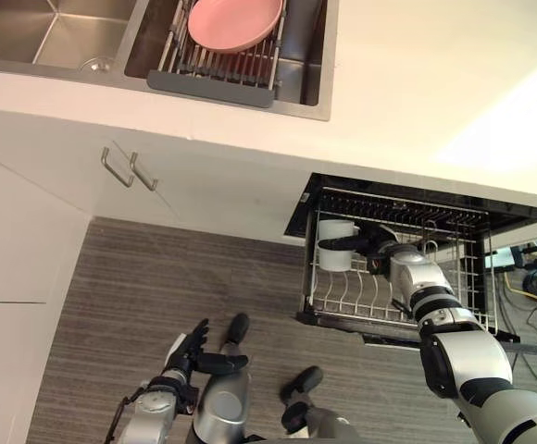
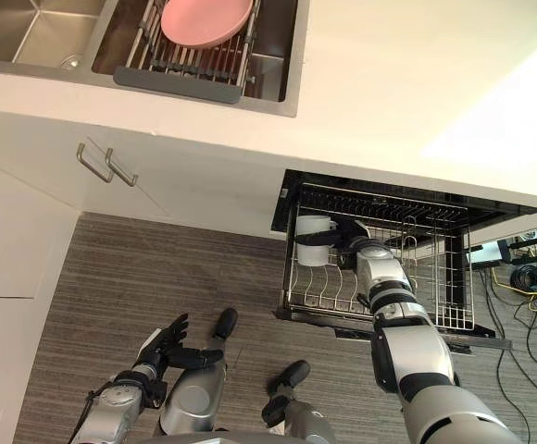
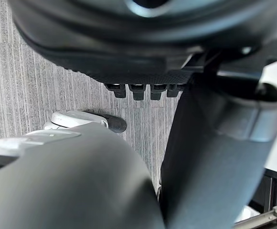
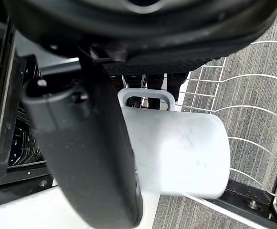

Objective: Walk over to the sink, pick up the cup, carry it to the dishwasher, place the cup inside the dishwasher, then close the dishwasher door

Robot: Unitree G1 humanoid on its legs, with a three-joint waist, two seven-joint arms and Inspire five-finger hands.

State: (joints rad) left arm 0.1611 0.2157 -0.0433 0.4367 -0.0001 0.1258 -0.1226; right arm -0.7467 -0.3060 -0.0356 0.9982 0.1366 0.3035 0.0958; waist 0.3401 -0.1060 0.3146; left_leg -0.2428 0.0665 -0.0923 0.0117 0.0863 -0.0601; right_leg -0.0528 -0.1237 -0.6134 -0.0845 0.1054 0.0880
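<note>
My right hand (image 1: 377, 246) is opening to let go of the white cup (image 1: 333, 262) at the left end of the pulled-out wire rack (image 1: 361, 298) of the dishwasher (image 1: 307, 199), below the pale countertop (image 1: 417, 83). My left hand (image 1: 187, 348) hangs low over the grey striped floor (image 1: 157, 277), fingers loosely spread, holding nothing.

Matt wht plastic cup (image 4: 186, 152); shiny metal-wire dishwasher rack (image 1: 347, 294); brushed SS sink (image 1: 28, 37); wood-grain floor (image 1: 157, 277).
</note>
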